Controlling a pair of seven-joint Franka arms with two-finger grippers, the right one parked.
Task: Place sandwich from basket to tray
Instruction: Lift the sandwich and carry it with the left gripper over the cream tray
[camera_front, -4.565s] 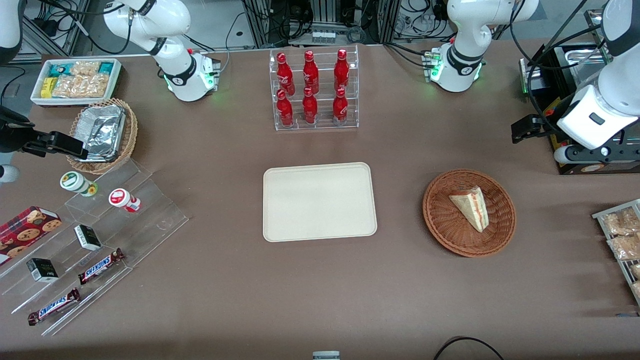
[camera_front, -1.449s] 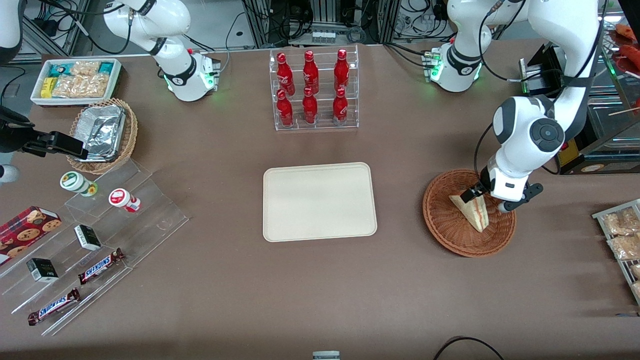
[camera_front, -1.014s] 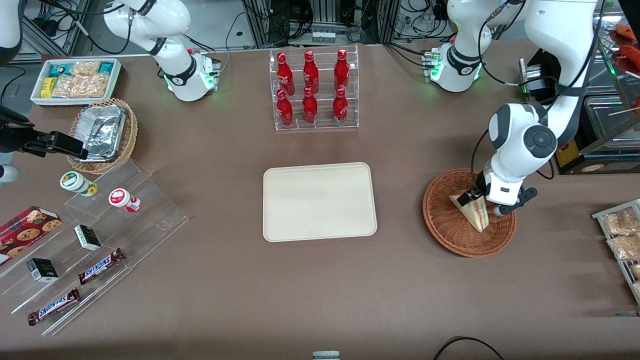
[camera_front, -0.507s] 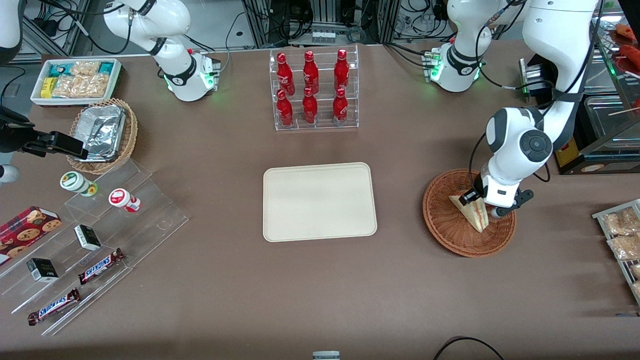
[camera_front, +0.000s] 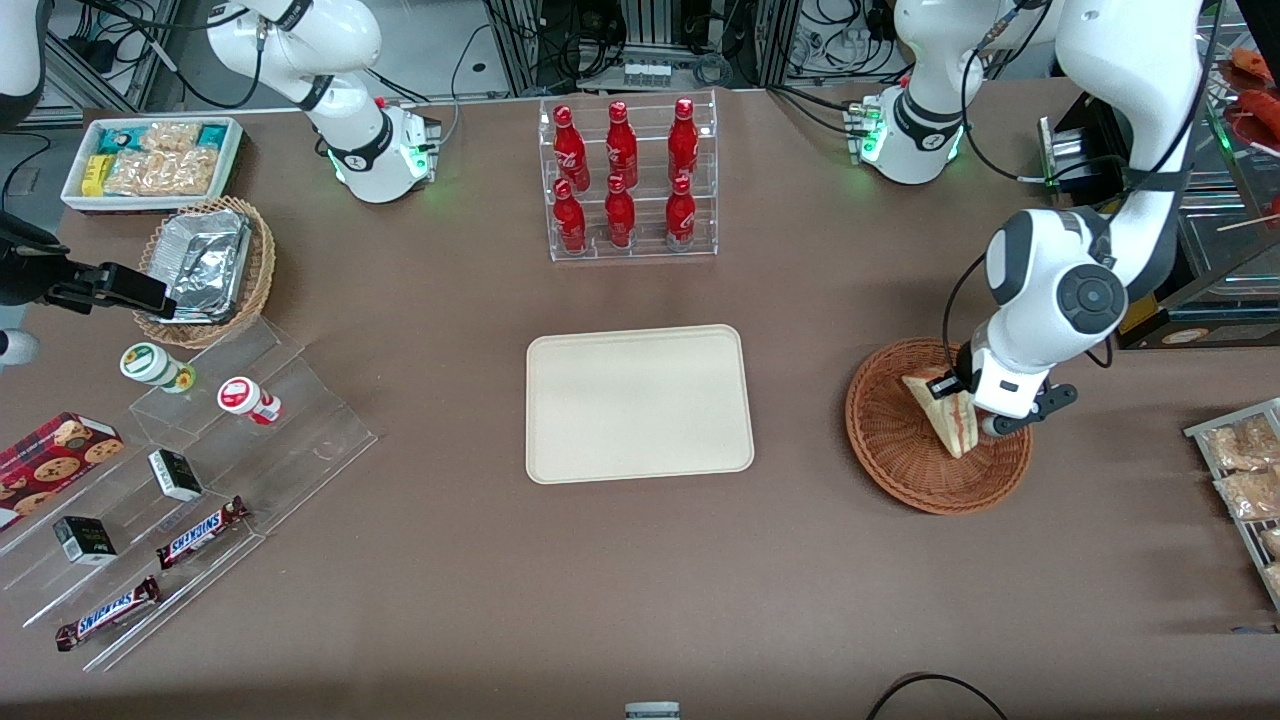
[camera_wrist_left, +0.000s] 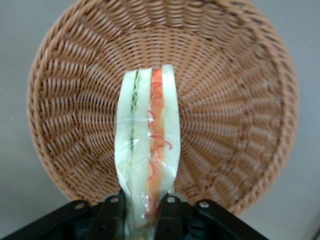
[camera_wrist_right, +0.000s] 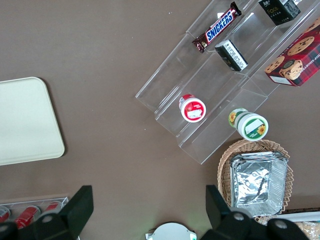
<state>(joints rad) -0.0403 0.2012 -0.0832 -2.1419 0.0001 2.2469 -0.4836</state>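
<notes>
Tool (camera_front: 962, 398) clamped on the sandwich's (camera_front: 942, 413) wide end, wedge on edge, over the basket (camera_front: 890, 450), contact with the weave unclear. Basket at 3 o'clock from the tray (camera_front: 638, 403), well apart on the surface (camera_front: 640, 580).

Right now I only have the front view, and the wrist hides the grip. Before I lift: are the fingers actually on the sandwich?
Observer: Yes. In the left wrist view the gripper is shut on the sandwich, one finger on each bread face.
Operator: Where along it?
Observer: At one end; the rest sticks out over the basket floor.
Operator: Which way does the filling edge face?
Observer: Toward the wrist camera, red and green layers showing.
</notes>
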